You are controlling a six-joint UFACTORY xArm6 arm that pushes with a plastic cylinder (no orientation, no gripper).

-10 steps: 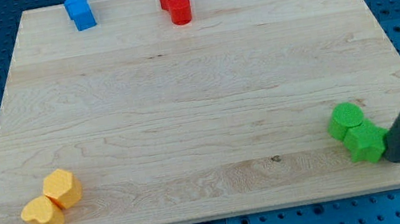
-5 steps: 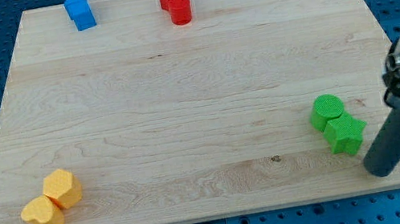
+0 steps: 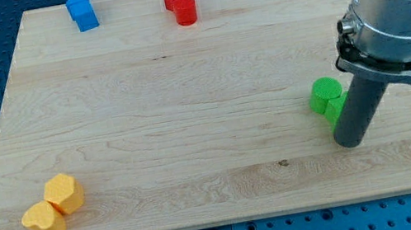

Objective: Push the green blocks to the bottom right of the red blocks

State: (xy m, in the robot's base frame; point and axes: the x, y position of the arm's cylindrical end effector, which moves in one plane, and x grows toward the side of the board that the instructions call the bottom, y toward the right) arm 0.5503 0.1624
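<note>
Two green blocks sit at the view's right: a round one [image 3: 324, 93] and a second one [image 3: 336, 112] just below it, mostly hidden behind my rod. My tip [image 3: 350, 142] rests on the board just below and right of them, touching the lower green block. Two red blocks [image 3: 180, 3] stand together near the view's top centre, far up and left of the green ones.
Two blue blocks stand at the view's top left. Two yellow blocks [image 3: 53, 206] lie at the bottom left. The wooden board [image 3: 188, 109] lies on a blue perforated table; its right edge is close to the rod.
My tip has moved up and to the left, and the two green blocks have slid up-left with it, away from the board's bottom right corner.
</note>
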